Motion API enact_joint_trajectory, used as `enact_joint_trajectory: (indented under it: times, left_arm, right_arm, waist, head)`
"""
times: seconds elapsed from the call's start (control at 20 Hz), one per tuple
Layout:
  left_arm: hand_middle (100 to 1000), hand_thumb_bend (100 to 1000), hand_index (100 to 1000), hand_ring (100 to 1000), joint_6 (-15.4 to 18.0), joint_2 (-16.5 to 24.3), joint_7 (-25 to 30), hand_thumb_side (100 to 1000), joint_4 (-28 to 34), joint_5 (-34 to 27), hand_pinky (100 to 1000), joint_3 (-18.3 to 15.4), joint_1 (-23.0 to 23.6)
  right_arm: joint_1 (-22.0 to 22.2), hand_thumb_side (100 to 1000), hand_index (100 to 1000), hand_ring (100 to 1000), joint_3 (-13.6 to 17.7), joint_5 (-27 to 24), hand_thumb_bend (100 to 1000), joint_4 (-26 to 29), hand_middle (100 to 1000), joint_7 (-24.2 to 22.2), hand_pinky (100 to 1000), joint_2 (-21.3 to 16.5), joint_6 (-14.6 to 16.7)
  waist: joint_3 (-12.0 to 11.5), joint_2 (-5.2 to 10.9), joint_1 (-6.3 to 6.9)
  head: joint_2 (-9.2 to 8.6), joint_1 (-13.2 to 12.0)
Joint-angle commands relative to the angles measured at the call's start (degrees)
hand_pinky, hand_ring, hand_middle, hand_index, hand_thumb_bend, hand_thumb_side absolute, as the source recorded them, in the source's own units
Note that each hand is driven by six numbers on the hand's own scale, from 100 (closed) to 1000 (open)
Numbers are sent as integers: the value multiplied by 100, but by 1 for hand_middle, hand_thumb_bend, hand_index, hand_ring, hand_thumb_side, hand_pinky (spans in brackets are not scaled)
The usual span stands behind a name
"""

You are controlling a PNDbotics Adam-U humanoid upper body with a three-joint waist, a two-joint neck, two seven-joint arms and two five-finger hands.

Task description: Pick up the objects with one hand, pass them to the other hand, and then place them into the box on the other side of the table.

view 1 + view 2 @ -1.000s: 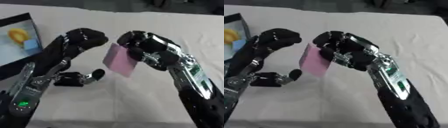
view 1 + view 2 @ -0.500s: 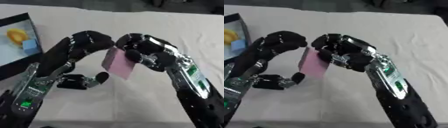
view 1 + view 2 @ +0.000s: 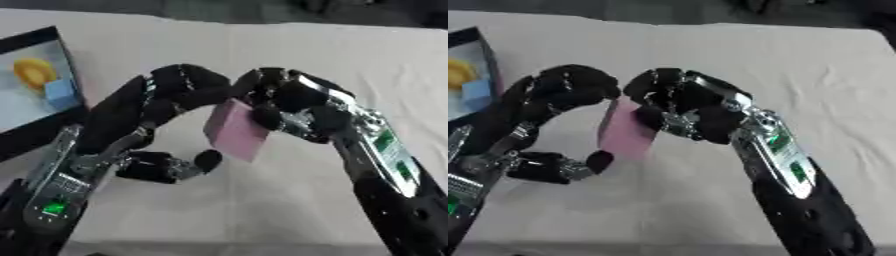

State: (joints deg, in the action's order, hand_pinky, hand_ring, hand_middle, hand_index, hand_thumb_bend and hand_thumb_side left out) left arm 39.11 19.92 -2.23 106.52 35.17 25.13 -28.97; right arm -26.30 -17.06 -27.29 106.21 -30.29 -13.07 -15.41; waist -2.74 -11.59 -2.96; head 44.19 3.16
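We see a pink block (image 3: 236, 129) above the white-clothed tabletop (image 3: 289, 200), pinched by our right hand (image 3: 289, 102); left hand (image 3: 179, 92) fingers curl at its top edge. Box (image 3: 35, 95) lies left of the block.

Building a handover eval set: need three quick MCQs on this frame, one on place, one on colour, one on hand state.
1. Where is the box?
A. near right corner
B. at the left edge of the table
C. under the right arm

2. What colour is the block between the hands?
A. pink
B. green
C. black

3. How is the right hand?
A. flat on the table
B. open, away from the block
C. curled round the block

Answers:
1 B: the box lies at the left edge, with a yellow thing and a blue cube inside.
2 A: the block is pink.
3 C: the right hand pinches its top edge, with the left hand arched against it.
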Motion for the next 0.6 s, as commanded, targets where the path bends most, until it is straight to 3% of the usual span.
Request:
enact_joint_trajectory:
  times: [0.05,0.6]
  left_arm:
    - [783,256,970,829,9,0,65,100,120,-54,813,6,-102]
    - [754,261,961,823,57,-42,200,100,85,31,797,76,-193]
  right_arm:
    - [-93,191,686,516,0,65,305,102,529,-28,906,-111,10]
    - [-96,190,685,516,-33,126,304,140,529,-238,905,-132,19]
  waist:
    - [12,70,22]
    - [34,68,30]
  head:
    - [-8,18]
    - [-8,6]
